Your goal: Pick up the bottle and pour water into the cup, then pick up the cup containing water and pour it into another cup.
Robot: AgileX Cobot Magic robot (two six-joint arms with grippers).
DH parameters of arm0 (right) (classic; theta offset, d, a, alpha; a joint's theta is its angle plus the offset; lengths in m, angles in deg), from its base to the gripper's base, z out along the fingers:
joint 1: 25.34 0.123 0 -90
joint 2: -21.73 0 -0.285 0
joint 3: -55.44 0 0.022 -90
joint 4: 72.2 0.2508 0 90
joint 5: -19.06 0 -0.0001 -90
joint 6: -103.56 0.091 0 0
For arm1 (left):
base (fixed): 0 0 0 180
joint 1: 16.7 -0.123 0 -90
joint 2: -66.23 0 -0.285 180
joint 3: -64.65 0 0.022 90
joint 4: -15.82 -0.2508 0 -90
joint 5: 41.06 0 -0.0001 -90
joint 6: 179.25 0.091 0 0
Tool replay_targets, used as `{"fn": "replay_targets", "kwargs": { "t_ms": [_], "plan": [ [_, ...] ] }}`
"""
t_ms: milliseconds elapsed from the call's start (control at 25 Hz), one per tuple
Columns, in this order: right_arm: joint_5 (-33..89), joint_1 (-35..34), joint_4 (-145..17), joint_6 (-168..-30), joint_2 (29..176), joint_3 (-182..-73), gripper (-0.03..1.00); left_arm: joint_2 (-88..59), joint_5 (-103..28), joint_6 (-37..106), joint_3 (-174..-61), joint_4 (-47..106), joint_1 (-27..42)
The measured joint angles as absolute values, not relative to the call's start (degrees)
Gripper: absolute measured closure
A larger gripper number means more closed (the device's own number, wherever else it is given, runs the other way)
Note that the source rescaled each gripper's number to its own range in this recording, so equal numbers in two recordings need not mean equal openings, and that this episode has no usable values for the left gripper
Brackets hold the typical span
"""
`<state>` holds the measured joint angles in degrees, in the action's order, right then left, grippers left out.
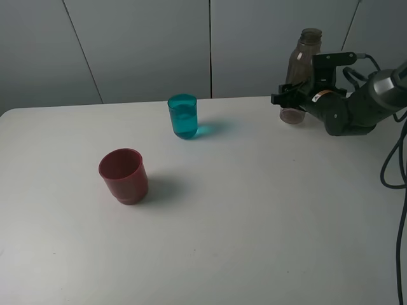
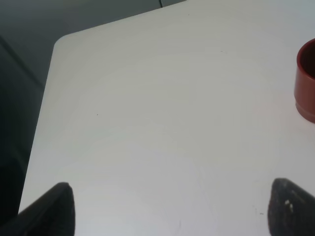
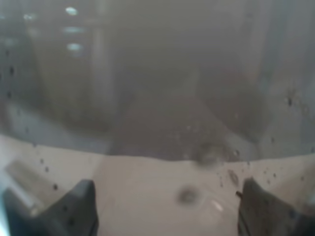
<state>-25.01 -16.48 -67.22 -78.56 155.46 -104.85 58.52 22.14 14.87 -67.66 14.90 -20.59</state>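
Observation:
The smoky grey-brown bottle (image 1: 304, 54) is held upright just above the table's back right. My right gripper (image 1: 290, 98) is shut on its lower body. In the right wrist view the bottle (image 3: 157, 98) fills the frame, and the gripper (image 3: 165, 199) has a dark finger on each side of it. The teal cup (image 1: 183, 116) stands at the back centre with water in it. The dark red cup (image 1: 123, 175) stands left of centre, nearer the front, and shows at the edge of the left wrist view (image 2: 306, 81). My left gripper (image 2: 174, 209) is open over bare table.
The white table (image 1: 254, 210) has a rounded far-left corner (image 2: 61, 42). A grey panelled wall (image 1: 140, 44) stands right behind it. Black cables (image 1: 402, 190) hang along the right edge of the exterior view.

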Motion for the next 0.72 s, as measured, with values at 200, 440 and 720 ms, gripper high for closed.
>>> {"fn": "replay_targets", "kwargs": {
  "t_ms": [200,440,720],
  "plan": [
    [-25.68,-16.74,-67.33,-78.44,157.85,-105.29,0.96,58.52,22.14,14.87,-67.66,14.90,-20.59],
    [-26.16,-16.74,-67.67,-77.94,158.35,-105.86,0.97,58.52,22.14,14.87,-67.66,14.90,-20.59],
    [-26.04,-16.74,-68.08,-77.94,158.35,-105.86,0.91,58.52,22.14,14.87,-67.66,14.90,-20.59]
  ]
}}
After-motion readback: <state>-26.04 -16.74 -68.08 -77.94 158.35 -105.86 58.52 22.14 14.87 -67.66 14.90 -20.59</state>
